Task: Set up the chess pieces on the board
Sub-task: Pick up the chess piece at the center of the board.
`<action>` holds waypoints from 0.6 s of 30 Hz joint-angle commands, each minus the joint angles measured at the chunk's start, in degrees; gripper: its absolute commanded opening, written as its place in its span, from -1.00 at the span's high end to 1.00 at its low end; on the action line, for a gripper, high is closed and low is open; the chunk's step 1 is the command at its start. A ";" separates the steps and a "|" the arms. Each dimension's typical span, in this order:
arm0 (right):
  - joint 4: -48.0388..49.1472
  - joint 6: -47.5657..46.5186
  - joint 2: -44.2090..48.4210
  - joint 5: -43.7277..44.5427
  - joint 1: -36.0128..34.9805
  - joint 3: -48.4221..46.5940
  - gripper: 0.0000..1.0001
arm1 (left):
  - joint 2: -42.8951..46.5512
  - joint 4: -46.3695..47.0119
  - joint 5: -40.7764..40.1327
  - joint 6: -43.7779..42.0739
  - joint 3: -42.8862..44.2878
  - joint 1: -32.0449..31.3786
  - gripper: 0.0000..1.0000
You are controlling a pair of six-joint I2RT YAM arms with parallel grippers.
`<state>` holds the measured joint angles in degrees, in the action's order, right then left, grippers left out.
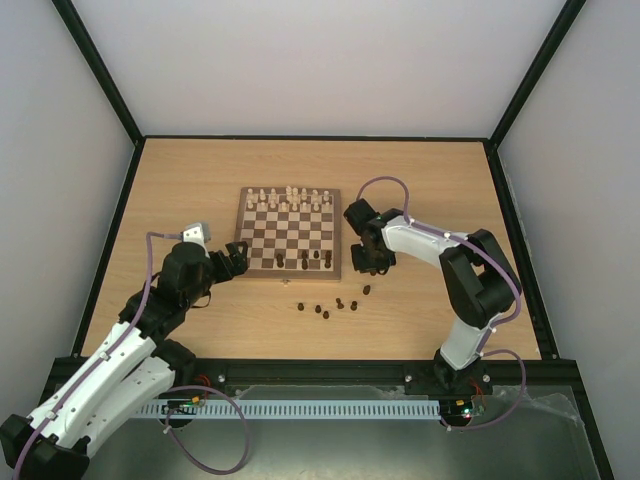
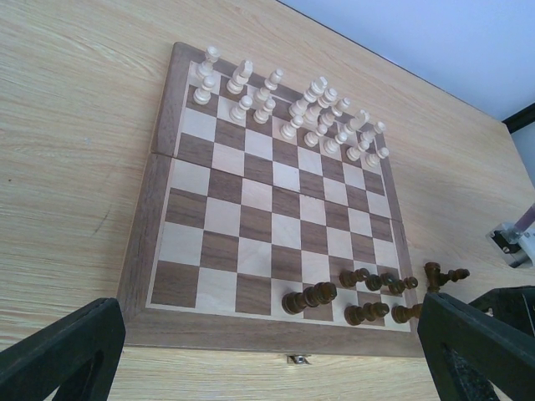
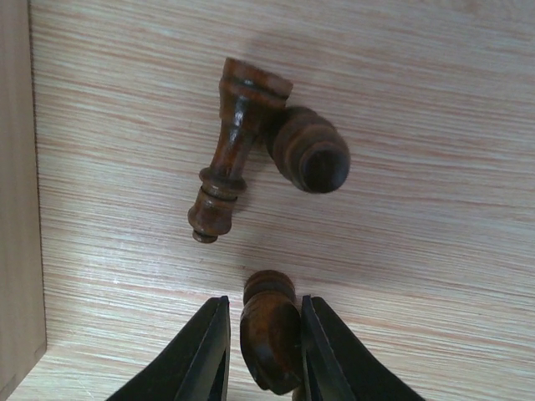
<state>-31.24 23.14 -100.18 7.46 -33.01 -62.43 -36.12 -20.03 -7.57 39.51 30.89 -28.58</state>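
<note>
While the right gripper's fingers stand either side of one dark chessman (image 3: 269,347), with a gap between it and the left finger, that piece sits over the desk (image 1: 180,190) just off the right edge of the board (image 1: 295,236), towards its near-right corner. Their placing along the body suggests a pick for transfer to the near ranks.

Two further dark pieces (image 3: 234,150) rest touching each other just beyond it, the longer one on its side. A few dark chessmen (image 1: 305,260) occupy the board's near edge, all upright. Loose dark pieces (image 1: 325,308) are scattered on the desk before that edge. Cream chessmen (image 1: 290,198) line the far edge.

The left gripper (image 1: 236,260) is spread wide at the board's near-left corner. It holds nothing and appears to be parked clear of the work.

Unresolved: the frame cuts off the lower end of the piece between the right fingers. Its type cannot be told.
</note>
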 commanded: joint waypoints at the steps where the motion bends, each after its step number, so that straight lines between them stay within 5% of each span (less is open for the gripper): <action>1: -1.14 -0.03 -0.02 -1.36 0.14 1.57 0.49 | -0.23 1.11 0.15 0.41 -0.45 0.37 -0.98; 18: -0.55 -0.20 -2.40 -2.28 -0.90 1.44 0.55 | -0.46 1.60 0.26 0.63 -0.72 0.37 -0.98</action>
<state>-30.55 23.16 -100.71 5.78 -33.30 -61.06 -36.47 -19.64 -7.55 39.90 30.79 -28.58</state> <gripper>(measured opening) 0.230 0.991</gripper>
